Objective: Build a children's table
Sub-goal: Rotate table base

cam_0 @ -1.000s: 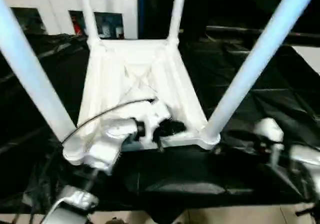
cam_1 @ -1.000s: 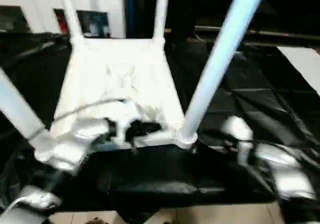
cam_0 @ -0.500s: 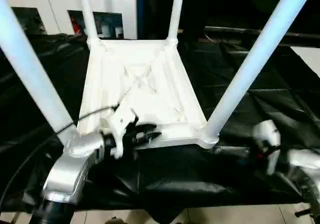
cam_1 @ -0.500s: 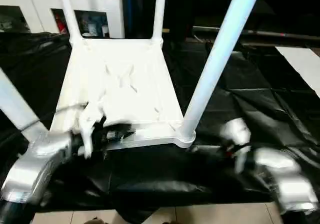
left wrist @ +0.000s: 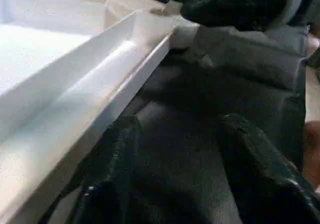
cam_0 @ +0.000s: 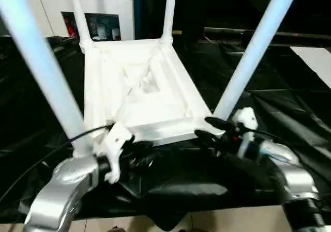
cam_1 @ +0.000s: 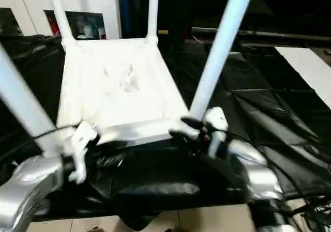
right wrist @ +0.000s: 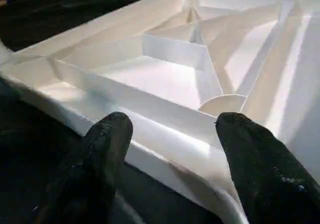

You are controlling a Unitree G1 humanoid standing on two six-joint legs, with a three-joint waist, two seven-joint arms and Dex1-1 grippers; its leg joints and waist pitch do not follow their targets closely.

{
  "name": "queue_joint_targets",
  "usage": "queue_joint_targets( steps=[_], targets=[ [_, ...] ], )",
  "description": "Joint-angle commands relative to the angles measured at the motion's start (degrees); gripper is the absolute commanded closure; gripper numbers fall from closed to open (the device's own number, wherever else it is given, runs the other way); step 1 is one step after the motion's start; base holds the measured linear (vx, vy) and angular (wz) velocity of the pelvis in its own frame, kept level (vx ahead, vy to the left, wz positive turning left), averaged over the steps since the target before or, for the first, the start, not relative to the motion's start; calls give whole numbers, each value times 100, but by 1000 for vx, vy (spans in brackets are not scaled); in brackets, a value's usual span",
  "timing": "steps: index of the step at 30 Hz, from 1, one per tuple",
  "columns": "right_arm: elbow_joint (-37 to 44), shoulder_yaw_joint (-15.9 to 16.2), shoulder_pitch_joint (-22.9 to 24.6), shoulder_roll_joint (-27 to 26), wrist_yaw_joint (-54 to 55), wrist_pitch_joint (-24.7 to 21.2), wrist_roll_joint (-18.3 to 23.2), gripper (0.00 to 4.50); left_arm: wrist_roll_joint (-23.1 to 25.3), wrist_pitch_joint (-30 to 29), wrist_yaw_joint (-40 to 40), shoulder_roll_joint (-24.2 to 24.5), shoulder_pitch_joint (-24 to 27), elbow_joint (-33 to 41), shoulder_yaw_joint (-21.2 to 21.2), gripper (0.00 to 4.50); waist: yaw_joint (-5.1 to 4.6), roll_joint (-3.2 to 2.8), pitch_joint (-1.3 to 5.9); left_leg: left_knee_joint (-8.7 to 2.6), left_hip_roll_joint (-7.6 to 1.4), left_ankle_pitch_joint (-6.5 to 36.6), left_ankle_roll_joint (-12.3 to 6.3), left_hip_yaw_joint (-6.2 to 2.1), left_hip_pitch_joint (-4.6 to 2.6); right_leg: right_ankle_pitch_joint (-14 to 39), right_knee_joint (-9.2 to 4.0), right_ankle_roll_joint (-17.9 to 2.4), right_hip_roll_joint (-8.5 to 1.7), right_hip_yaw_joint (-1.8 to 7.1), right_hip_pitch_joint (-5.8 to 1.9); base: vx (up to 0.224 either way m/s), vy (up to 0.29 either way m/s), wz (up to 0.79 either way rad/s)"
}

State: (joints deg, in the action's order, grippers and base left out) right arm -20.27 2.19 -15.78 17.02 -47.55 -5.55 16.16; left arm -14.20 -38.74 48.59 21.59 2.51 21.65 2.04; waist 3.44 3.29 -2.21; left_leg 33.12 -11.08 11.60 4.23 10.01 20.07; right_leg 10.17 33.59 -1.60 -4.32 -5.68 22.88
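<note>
Now the right gripper (right wrist: 170, 134) gapes wide at the tabletop (cam_0: 139, 92) rim, holding nothing. Left gripper (left wrist: 175, 149) is open too, beside that rim over black sheet (cam_0: 176, 175).

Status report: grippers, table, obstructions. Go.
Left gripper open, empty, at tabletop's near edge. Right gripper open, empty, at near-right corner. Table upside down on black sheet, four legs up. Nothing in the way.

The upturned tabletop (cam_0: 139, 92) lies on a sheet (cam_0: 289, 113), legs (cam_0: 253, 51) up at its corners.
</note>
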Motion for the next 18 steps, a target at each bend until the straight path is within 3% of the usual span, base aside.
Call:
queue_joint_targets(
  steps=[1,2,3,5,7,8,10,11,12,13,14,16,18],
  targets=[
    [-133,-132,-70,-11,249,116,-110,137,-152,-115,-18,25,63,194,-57,139,12,-61,239,-408,-252,1017,-268,-61,-2,1519,-394,-927,-375,336,-269,0,0,0],
    [-219,-138,-97,-107,392,160,-130,137,-229,-163,-15,76,173,263,-99,133,14,-33,249,-396,-254,1021,-253,-52,-9,1516,-385,-929,-382,340,-267,0,0,0],
    [-255,-136,-108,-135,430,181,-138,137,-248,-175,-15,94,203,281,-111,128,13,-44,242,-411,-256,1022,-237,-63,7,1531,-380,-915,-383,339,-276,0,0,0],
    [-438,-173,-160,-268,802,277,-241,137,-421,-476,45,254,451,474,-226,119,-9,43,230,-415,-253,1061,-213,-55,8,1623,-391,-862,-374,343,-273,0,0,0],
    [-538,-229,-199,-314,986,314,-270,137,-505,-639,119,384,603,600,-277,94,0,7,217,-422,-251,1168,-169,-59,-13,1821,-390,-800,-375,351,-247,0,0,0],
    [-630,-265,-235,-332,1052,339,-276,137,-540,-738,116,474,704,692,-325,89,-13,75,216,-416,-253,1194,-160,-51,-13,1874,-397,-777,-371,351,-242,0,0,0],
    [-737,-288,-279,-338,1096,368,-304,137,-581,-839,90,569,798,787,-387,88,-8,38,196,-425,-250,1366,-114,-61,-28,2084,-411,-687,-374,360,-219,0,0,0],
    [-836,-303,-332,-330,1144,428,-347,137,-602,-862,93,636,874,838,-486,62,11,113,185,-422,-246,1409,-109,-67,-24,2222,-407,-640,-387,357,-215,0,0,0],
    [-902,-311,-368,-325,1178,474,-378,137,-618,-867,99,680,923,867,-554,62,13,89,183,-431,-246,1440,-98,-69,-27,2261,-420,-609,-379,360,-214,0,0,0],
    [-1127,-346,-480,-333,1299,598,-426,137,-662,-813,147,754,978,814,-655,51,-5,166,182,-426,-249,1468,-80,-68,-22,2292,-428,-552,-370,355,-209,0,0,0],
    [-1347,-386,-588,-346,1407,696,-450,137,-690,-778,156,783,1026,734,-760,48,10,107,182,-430,-245,1485,-57,-83,-23,2310,-407,-563,-388,355,-203,0,0,0],
    [-1704,-432,-786,-355,1581,791,-479,137,-697,-725,173,932,1071,599,-836,37,-28,46,181,-426,-244,1607,46,-92,-52,2196,-403,-581,-360,354,-182,0,0,0],
    [-1830,-412,-899,-347,1564,829,-493,137,-714,-667,256,1051,1074,486,-878,14,-27,97,196,-407,-235,1580,49,-69,-72,1885,-375,-671,-343,366,-169,0,0,0]
  ],
)
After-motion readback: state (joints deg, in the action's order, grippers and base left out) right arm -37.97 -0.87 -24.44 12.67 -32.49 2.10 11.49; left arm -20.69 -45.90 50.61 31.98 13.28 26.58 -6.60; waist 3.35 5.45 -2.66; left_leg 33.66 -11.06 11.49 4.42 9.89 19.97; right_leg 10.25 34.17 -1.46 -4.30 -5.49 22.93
